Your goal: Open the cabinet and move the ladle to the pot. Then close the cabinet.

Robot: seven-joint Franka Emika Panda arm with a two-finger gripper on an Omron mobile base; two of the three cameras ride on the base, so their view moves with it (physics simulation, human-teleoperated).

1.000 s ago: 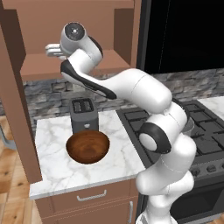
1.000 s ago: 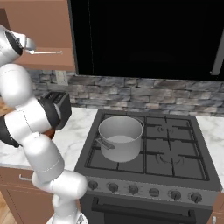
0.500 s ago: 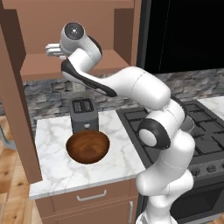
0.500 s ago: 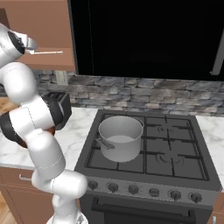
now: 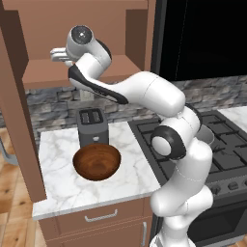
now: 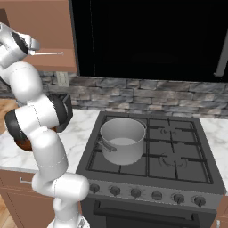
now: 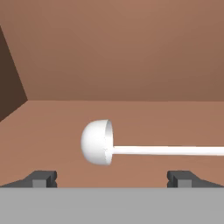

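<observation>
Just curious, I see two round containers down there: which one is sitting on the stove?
The silver-grey metal pot sits on the stove, on its front-left burner. The dark-brown wooden bowl rests on the marble counter in front of the toaster.

A wooden bowl [image 5: 97, 161] sits before a toaster [image 5: 91, 125] on the marble counter [image 5: 58, 183].

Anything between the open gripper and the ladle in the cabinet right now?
Nothing visible. In the hand view the ladle lies on the bare cabinet floor just ahead of the open gripper, with clear space between them.
</observation>
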